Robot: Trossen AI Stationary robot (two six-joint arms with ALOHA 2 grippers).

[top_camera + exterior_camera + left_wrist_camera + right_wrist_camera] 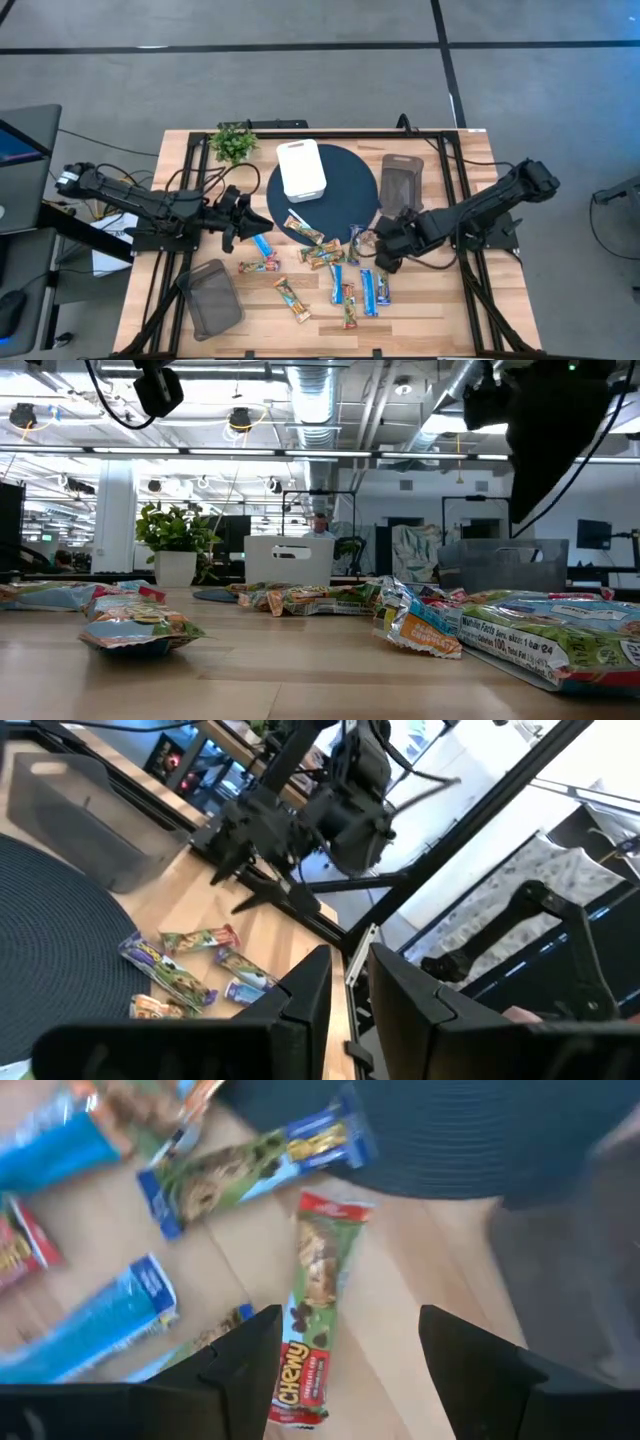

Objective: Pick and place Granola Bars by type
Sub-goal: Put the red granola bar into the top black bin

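Granola bars (322, 255) lie flat and scattered on the wooden table between the arms, some blue-and-white (375, 290), others multicoloured (293, 298). My right gripper (385, 250) is open just over a green-and-red Chewy bar (310, 1310); its fingers (245, 1370) stand on either side of that bar's near end, touching nothing I can see. My left gripper (245, 225) hovers left of the pile beside a blue bar (262, 245), a narrow empty gap (348, 990) between its fingers. The low view shows bars (135, 625) close up.
A white tray (300, 170) sits on a dark round mat (345, 195). A grey tray (400, 180) stands right of the mat, a mesh tray (213, 297) near the front left, a small plant (233, 142) at the far edge. A person (320, 525) shows behind the table.
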